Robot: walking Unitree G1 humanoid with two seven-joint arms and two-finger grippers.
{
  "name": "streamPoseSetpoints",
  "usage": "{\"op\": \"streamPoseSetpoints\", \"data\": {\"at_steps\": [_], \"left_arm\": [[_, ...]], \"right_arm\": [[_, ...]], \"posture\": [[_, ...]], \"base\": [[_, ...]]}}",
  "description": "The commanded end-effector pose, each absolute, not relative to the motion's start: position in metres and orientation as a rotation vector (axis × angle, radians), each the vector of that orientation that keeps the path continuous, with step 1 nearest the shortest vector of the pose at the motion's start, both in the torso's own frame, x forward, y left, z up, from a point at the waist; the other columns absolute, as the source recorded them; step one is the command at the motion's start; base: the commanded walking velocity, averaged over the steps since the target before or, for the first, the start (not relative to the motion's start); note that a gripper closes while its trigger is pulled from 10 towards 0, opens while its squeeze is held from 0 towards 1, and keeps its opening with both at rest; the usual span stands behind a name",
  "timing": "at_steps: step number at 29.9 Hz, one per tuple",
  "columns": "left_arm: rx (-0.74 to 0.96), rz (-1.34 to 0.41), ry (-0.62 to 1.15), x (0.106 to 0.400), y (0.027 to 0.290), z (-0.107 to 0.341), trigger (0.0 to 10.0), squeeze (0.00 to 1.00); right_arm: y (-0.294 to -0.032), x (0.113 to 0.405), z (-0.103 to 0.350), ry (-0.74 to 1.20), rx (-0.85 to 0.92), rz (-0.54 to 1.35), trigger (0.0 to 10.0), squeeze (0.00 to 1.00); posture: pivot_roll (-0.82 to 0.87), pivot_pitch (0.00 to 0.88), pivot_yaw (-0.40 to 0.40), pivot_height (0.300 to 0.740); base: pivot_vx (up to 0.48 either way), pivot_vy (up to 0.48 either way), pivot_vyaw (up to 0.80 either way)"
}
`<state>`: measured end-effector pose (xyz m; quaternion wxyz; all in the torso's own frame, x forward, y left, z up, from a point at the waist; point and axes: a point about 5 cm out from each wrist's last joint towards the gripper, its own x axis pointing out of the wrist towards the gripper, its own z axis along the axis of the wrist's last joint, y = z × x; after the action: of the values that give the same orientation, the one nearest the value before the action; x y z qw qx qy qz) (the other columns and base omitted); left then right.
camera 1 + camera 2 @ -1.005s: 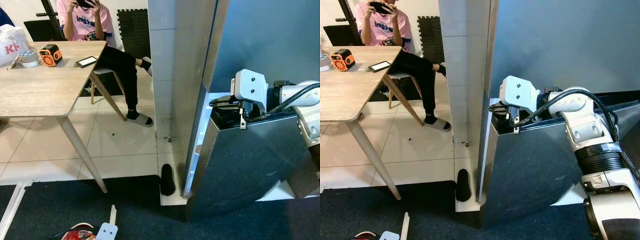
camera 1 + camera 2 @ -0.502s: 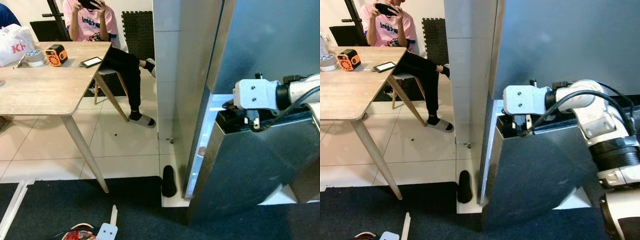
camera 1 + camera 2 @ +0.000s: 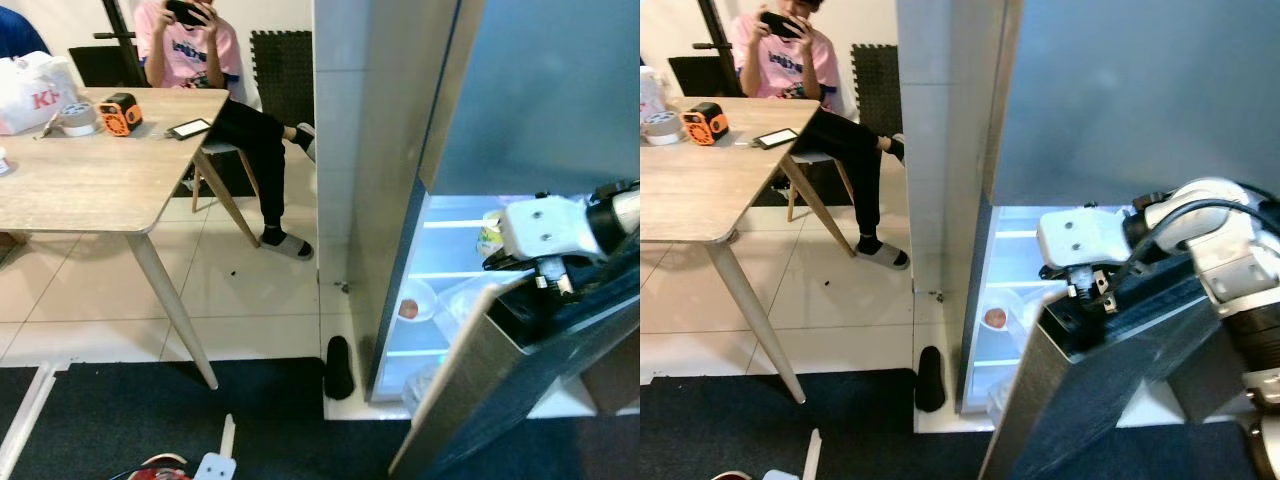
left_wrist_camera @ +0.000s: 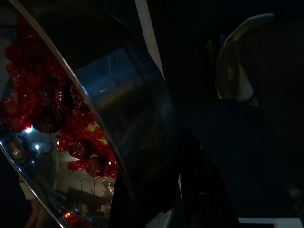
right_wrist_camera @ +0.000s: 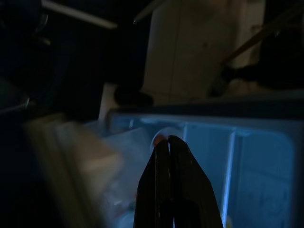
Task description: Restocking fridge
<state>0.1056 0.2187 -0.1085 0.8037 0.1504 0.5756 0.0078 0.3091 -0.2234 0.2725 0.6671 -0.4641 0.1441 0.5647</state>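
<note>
- Opening the fridge (image 3: 1080,110): hooking the right gripper (image 5: 167,142) over the top edge of the lower fridge door (image 3: 1100,400), at its free corner, with the door standing partly open.
- Showing, in the right wrist view, the two black fingers (image 5: 159,180) pressed together, so jaws closed with nothing between them.
- Lighting up the inside: white shelves (image 3: 455,275), a clear bowl with something red in it (image 3: 408,308) near the front edge of a lower shelf, and a small pale container (image 3: 489,236) higher up, at the back.
- Hanging low on the left side, the left gripper (image 4: 156,209); not possible to tell whether its jaws are open or closed in that dark view.
- Carrying there a metal bowl (image 4: 95,142) full of red-wrapped pieces (image 4: 71,133), probably the goods for restocking.
- Sitting behind the wooden table (image 3: 90,185), at its far edge, a person in a pink shirt (image 3: 190,50) with a phone.
- Judging the step: door opening, not finished; next, probably swinging the door wider and freeing the right arm, then bringing the bowl toward a shelf.
</note>
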Motion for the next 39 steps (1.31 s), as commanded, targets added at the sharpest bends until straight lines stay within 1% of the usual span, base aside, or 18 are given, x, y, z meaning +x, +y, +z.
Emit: {"op": "streamPoseSetpoints", "data": {"at_steps": [1,4,5,6,7,8,11,13,16,17,21,30,33,34,39], "left_arm": [[0.325,0.018,1.233,0.106,0.216,-0.109,10.0,0.00],[0.322,0.016,1.229,0.107,0.215,-0.109,10.0,0.00],[0.320,0.016,1.228,0.108,0.215,-0.109,10.0,0.00],[0.320,0.016,1.228,0.108,0.215,-0.109,10.0,0.00],[0.319,0.017,1.227,0.108,0.214,-0.109,10.0,0.00],[0.319,0.017,1.227,0.108,0.214,-0.109,10.0,0.00],[0.319,0.019,1.233,0.105,0.215,-0.109,10.0,0.00],[0.319,0.020,1.235,0.104,0.215,-0.109,10.0,0.00],[0.316,0.022,1.240,0.103,0.215,-0.110,10.0,0.00],[0.316,0.022,1.240,0.103,0.215,-0.110,10.0,0.00],[0.309,0.019,1.242,0.102,0.212,-0.111,10.0,0.00],[0.305,0.017,1.243,0.101,0.211,-0.111,10.0,0.00],[0.307,0.020,1.244,0.101,0.212,-0.111,10.0,0.00],[0.307,0.020,1.244,0.101,0.212,-0.111,10.0,0.00],[0.306,0.024,1.246,0.101,0.213,-0.111,10.0,0.00]], "right_arm": [[-0.222,0.306,0.280,0.284,-1.043,1.285,10.0,0.00],[-0.222,0.306,0.271,0.349,-1.075,1.293,10.0,0.00],[-0.231,0.309,0.264,0.420,-1.103,1.249,10.0,0.00],[-0.231,0.309,0.264,0.420,-1.103,1.249,10.0,0.00],[-0.242,0.312,0.258,0.488,-1.120,1.202,10.0,0.00],[-0.242,0.312,0.258,0.488,-1.120,1.202,10.0,0.00],[-0.258,0.306,0.248,0.590,-1.111,1.184,10.0,0.00],[-0.260,0.304,0.248,0.600,-1.103,1.186,10.0,0.00],[-0.273,0.298,0.247,0.653,-1.089,1.146,10.0,0.00],[-0.273,0.298,0.247,0.653,-1.089,1.146,10.0,0.00],[-0.300,0.293,0.243,0.754,-1.080,1.041,10.0,0.00],[-0.317,0.280,0.245,0.796,-1.039,1.002,10.0,0.00],[-0.333,0.275,0.246,0.855,-1.043,0.940,10.0,0.00],[-0.333,0.275,0.246,0.855,-1.043,0.940,10.0,0.00],[-0.356,0.266,0.244,0.926,-1.014,0.835,10.0,0.00]], "posture": [[-0.05,0.000,-0.015,0.740],[-0.05,0.000,-0.015,0.740],[-0.05,0.000,-0.019,0.740],[-0.05,0.000,-0.019,0.740],[-0.05,0.000,-0.019,0.740],[-0.05,0.000,-0.019,0.740],[-0.06,0.000,-0.025,0.740],[-0.06,0.000,-0.025,0.740],[-0.07,0.000,-0.030,0.740],[-0.07,0.000,-0.030,0.740],[-0.07,0.000,-0.036,0.740],[-0.08,0.000,-0.040,0.740],[-0.08,0.000,-0.040,0.740],[-0.08,0.000,-0.040,0.740],[-0.09,0.000,-0.042,0.740]], "base": [[0.000,0.000,0.00],[0.000,0.000,0.00],[0.000,0.000,0.00],[0.000,0.000,0.00],[0.000,0.000,0.00],[0.000,0.000,0.00],[0.000,0.000,0.00],[0.000,0.000,0.00],[0.000,0.000,0.00],[0.000,0.000,0.00],[0.000,0.000,0.00],[0.000,0.000,0.00],[0.000,0.000,0.00],[0.000,0.000,0.00],[0.000,0.000,0.00]]}}
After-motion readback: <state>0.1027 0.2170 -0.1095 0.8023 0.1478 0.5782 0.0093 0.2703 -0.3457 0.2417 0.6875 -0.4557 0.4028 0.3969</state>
